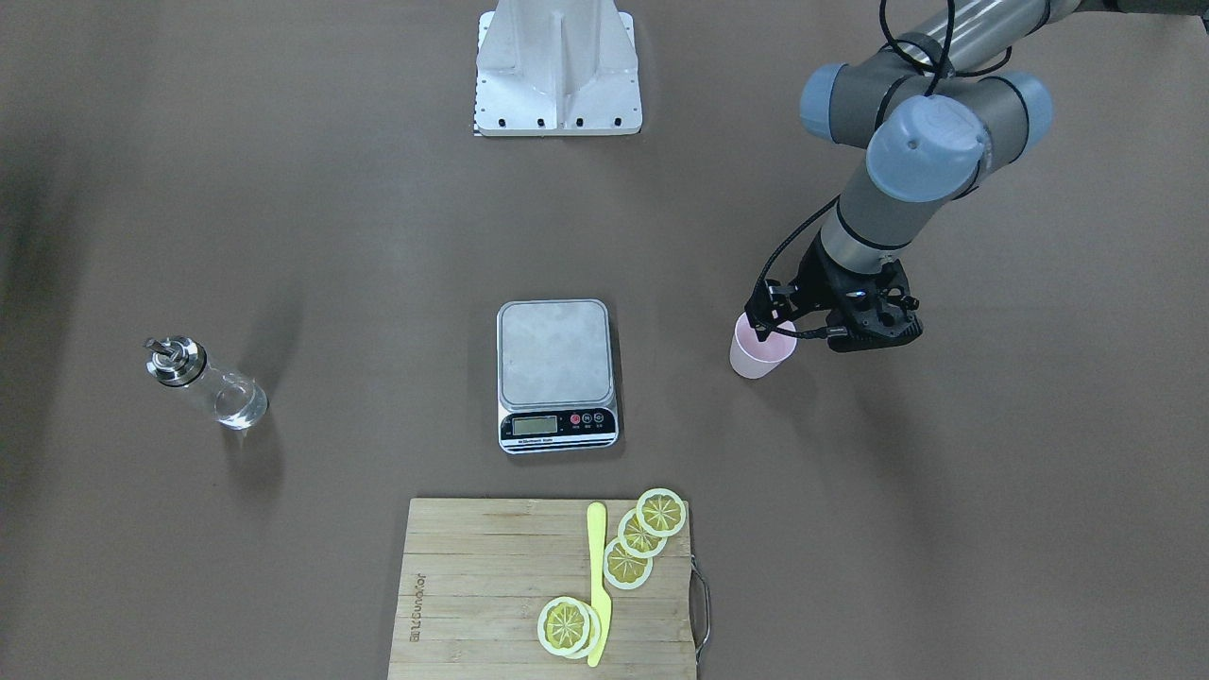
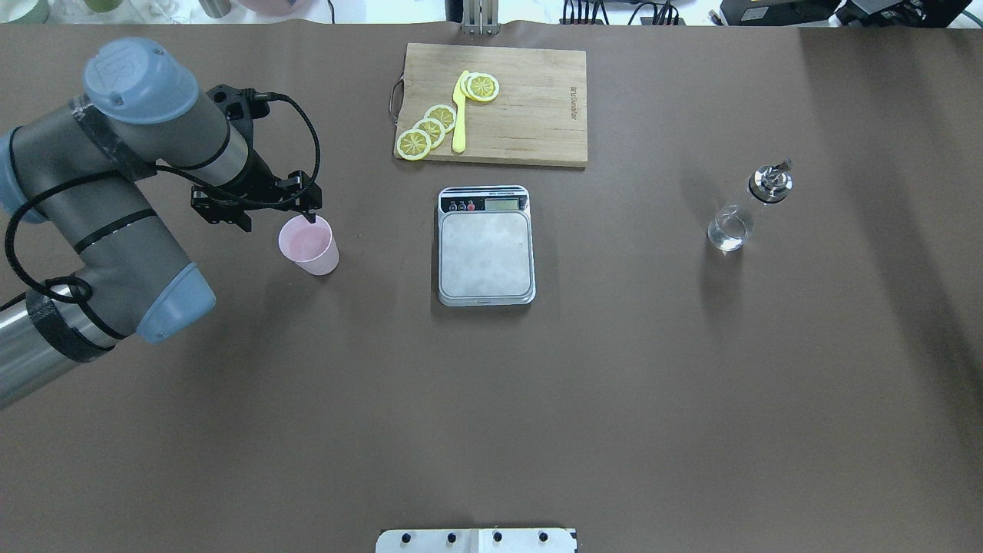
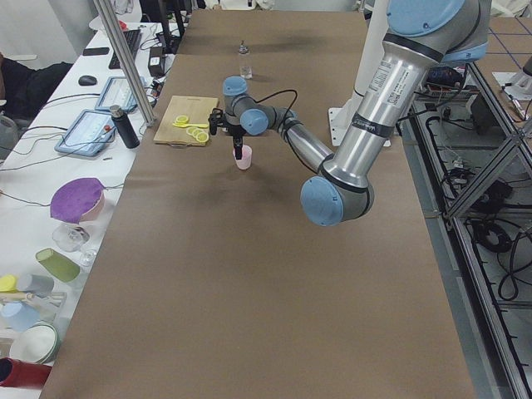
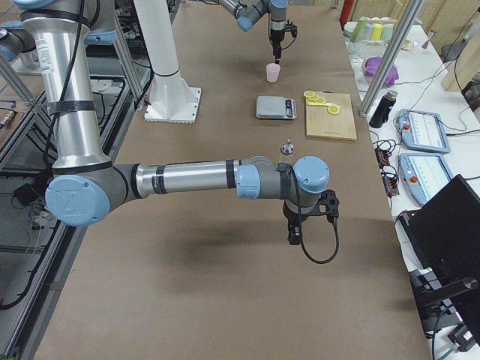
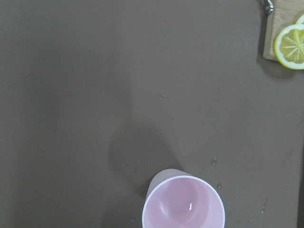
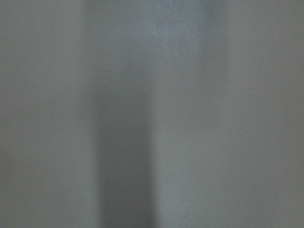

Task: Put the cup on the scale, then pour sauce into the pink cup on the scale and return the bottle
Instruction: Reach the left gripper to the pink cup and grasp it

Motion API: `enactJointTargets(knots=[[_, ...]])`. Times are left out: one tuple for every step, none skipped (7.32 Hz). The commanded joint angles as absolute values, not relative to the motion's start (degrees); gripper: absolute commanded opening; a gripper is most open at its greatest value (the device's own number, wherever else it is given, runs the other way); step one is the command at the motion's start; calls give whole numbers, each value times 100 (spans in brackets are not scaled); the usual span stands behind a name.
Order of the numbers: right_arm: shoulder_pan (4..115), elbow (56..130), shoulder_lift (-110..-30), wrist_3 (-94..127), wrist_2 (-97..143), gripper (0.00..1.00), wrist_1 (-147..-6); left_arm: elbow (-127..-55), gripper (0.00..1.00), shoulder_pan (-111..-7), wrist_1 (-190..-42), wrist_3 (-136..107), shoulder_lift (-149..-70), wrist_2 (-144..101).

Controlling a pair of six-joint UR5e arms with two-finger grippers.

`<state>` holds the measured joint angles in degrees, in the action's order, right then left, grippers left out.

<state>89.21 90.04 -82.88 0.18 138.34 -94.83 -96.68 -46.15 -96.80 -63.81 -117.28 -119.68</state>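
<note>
Tipping risk: left gripper (image 2: 308, 212) hangs above the pink cup (image 2: 309, 246) near the counter's (image 2: 491, 399) left edge; its finger gap is wide open, but a misaligned descent could knock it over.

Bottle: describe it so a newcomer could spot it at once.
Start at the silver scale in the middle of the brown table, near the wooden cutting board. In the overhead view the bottle stands alone to the scale's right. It is the only clear glass thing, topped by a shiny metal pourer; the pink cup stands opposite.
</note>
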Motion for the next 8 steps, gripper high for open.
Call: enactJointTargets(knots=[[8921,9009,-8288,18,13834,100,-9483,-9589,96,-4536,-9721,-6390,-11698,-11962],[8921,9009,-8288,18,13817,100,-9483,-9571,95,-4466,-9721,-6390,-11690,-11953],[8921,9009,-8288,18,13816,100,-9483,-9467,93,-4421,-9721,-6390,-11689,-11953],[8921,9009,-8288,18,13816,100,-9483,-9405,88,-4395,-9729,-6381,-11689,-11953],[8921,9009,-8288,18,13808,100,-9483,-9378,70,-4395,-9729,-6390,-11698,-11953],[8921,9009,-8288,18,13799,100,-9483,-9378,33,-4395,-9729,-6407,-11742,-11962],[8921,9009,-8288,18,13808,100,-9483,-9352,4,-4395,-9721,-6425,-11742,-11953],[8921,9026,-8288,18,13808,100,-9483,-9360,0,-4395,-9729,-6929,-11760,-11962]])
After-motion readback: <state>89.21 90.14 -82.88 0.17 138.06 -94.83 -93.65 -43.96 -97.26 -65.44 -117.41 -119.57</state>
